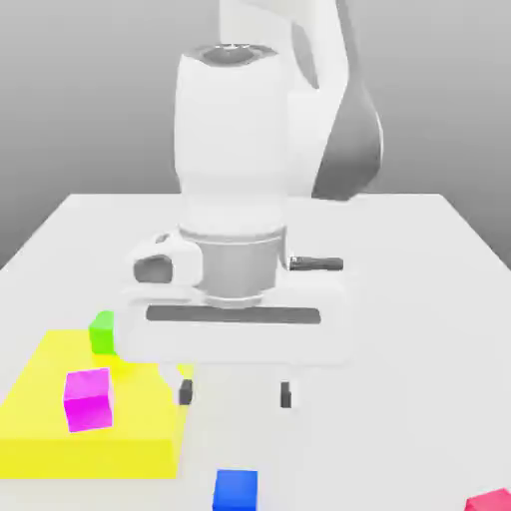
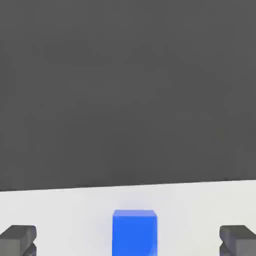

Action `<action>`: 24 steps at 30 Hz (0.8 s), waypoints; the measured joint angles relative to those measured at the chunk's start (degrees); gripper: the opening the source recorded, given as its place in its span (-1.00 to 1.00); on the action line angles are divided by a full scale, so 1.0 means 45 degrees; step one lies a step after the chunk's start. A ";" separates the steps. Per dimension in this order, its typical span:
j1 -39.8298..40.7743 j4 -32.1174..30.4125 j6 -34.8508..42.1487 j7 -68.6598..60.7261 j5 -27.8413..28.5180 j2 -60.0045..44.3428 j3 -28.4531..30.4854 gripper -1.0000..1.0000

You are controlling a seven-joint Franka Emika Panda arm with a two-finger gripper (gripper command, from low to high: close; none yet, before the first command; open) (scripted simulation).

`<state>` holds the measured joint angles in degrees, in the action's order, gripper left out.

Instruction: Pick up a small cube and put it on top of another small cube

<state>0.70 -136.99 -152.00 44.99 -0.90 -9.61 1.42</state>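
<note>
Small cube (image 1: 236, 490) on table (image 1: 419, 299), apart from mat (image 1: 60, 439) w/ two cubes.

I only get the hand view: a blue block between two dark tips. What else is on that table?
Observer: In the exterior view, a flat yellow patch lies toward the exterior view's left of the blue cube.
Operator: Anything on it?
Observer: A magenta cube sits on it, and a green cube at its far edge.
Operator: Is the pincer touching my block?
Observer: No, the pincer hangs open above the white table, clear of the cube.
Operator: Anything more?
Observer: A red object at the exterior view's lower right corner.
</note>
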 joint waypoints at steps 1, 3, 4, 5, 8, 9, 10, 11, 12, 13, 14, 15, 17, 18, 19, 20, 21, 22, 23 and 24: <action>0.0014 -0.0043 -0.0168 -0.0007 -0.0007 -0.0462 0.0002 0.00; 0.0073 -0.0099 -0.0543 -0.0015 -0.0009 -0.1384 -0.0026 0.00; 0.0087 -0.0058 -0.0832 -0.0023 -0.0021 -0.1846 -0.0035 0.00; 0.0098 0.0011 -0.1159 -0.0037 -0.0040 -0.2307 -0.0047 0.00; 0.0131 0.0270 -0.2187 -0.0090 -0.0111 -0.3656 -0.0092 -1.00; 0.0131 0.0270 -0.2187 -0.0090 -0.0111 -0.3656 -0.0092 -1.00; 0.0132 0.0270 -0.2187 -0.0088 -0.0110 -0.3656 -0.0092 -1.00; 0.0132 0.0270 -0.2187 -0.0086 -0.0107 -0.3656 -0.0093 -1.00; 0.0132 0.0270 -0.2187 -0.0082 -0.0103 -0.3656 -0.0094 -1.00; 0.0132 0.0270 -0.2187 -0.0077 -0.0099 -0.3655 -0.0096 -1.00; 0.0156 0.0314 -0.2350 -0.0083 -0.0103 -0.3869 -0.0118 -1.00; 0.0152 0.0286 -0.2256 -0.0074 -0.0093 -0.3746 -0.0112 -1.00; 0.0136 0.0144 -0.1730 -0.0054 -0.0066 -0.3078 -0.0089 -1.00; 0.0120 0.0055 -0.1405 -0.0026 -0.0033 -0.2659 -0.0068 -1.00; 0.0115 -0.0037 -0.1054 -0.0014 -0.0014 -0.2219 -0.0058 -1.00; 0.0152 -0.0135 -0.0702 0.0053 -0.0011 -0.1768 0.0018 -1.00; 0.0295 -0.0246 -0.0357 0.0256 -0.0027 -0.1313 0.0235 -1.00; 0.0479 -0.0360 -0.0014 0.0498 -0.0037 -0.0856 0.0471 -1.00; 0.0667 -0.0475 0.0330 0.0778 -0.0021 -0.0398 0.0734 -1.00; 0.0861 -0.0591 0.0673 0.1077 0.0010 0.0062 0.1004 -1.00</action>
<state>4.57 -139.65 -148.97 49.84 -0.86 -9.33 5.94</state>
